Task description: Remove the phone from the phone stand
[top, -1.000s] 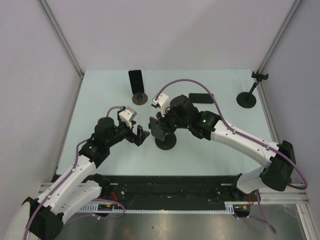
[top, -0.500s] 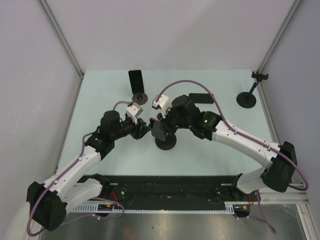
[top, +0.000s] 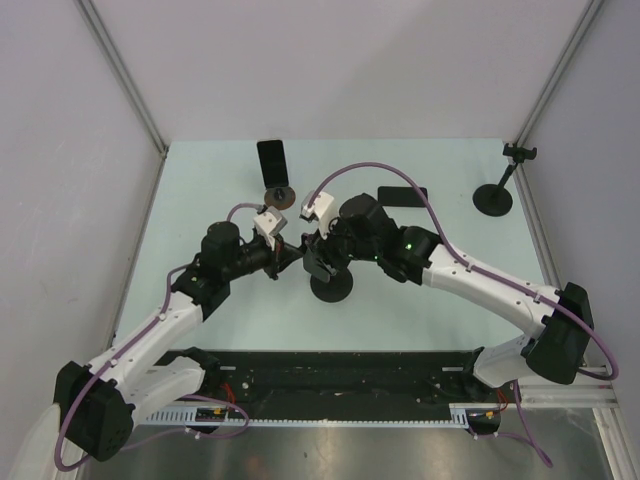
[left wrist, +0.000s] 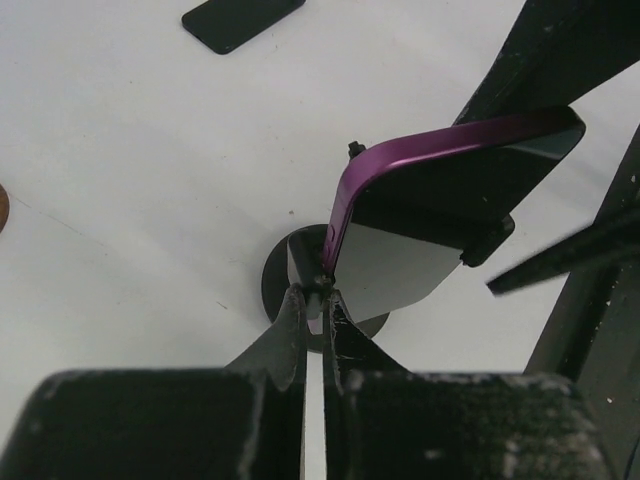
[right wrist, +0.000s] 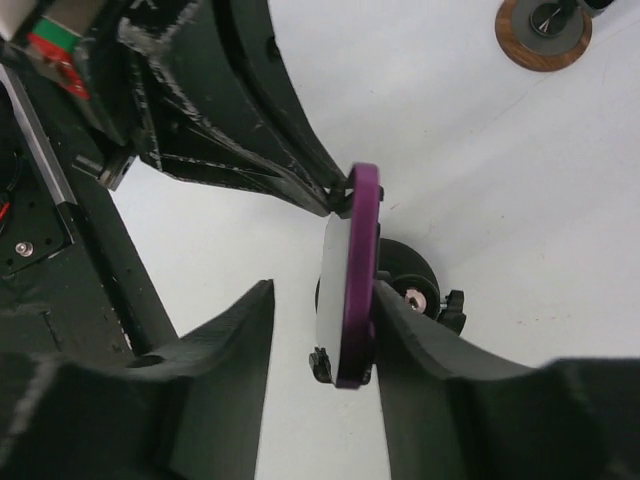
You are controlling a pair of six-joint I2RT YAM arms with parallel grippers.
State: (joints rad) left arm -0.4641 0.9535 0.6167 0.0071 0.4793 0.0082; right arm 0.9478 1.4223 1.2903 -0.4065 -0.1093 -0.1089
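A purple-edged phone (left wrist: 450,190) stands tilted in the clamp of a phone stand with a round black base (top: 331,285). My left gripper (left wrist: 318,300) is shut beside the phone's lower edge, its tips at the stand's clamp. In the right wrist view the phone (right wrist: 358,290) shows edge-on between the fingers of my right gripper (right wrist: 322,300), which is open. One right fingertip (right wrist: 395,310) lies against the phone's back and the other stands apart from the screen. From above, both grippers meet at the phone (top: 318,262).
Another phone (top: 272,160) leans on a wooden-based stand (top: 279,196) at the back. A black phone (top: 402,196) lies flat behind my right arm. An empty black stand (top: 493,200) is at the back right. Grey walls close in the table.
My left gripper has moved right to the phone and shut beside its edge. My right gripper has opened its jaws around the phone.
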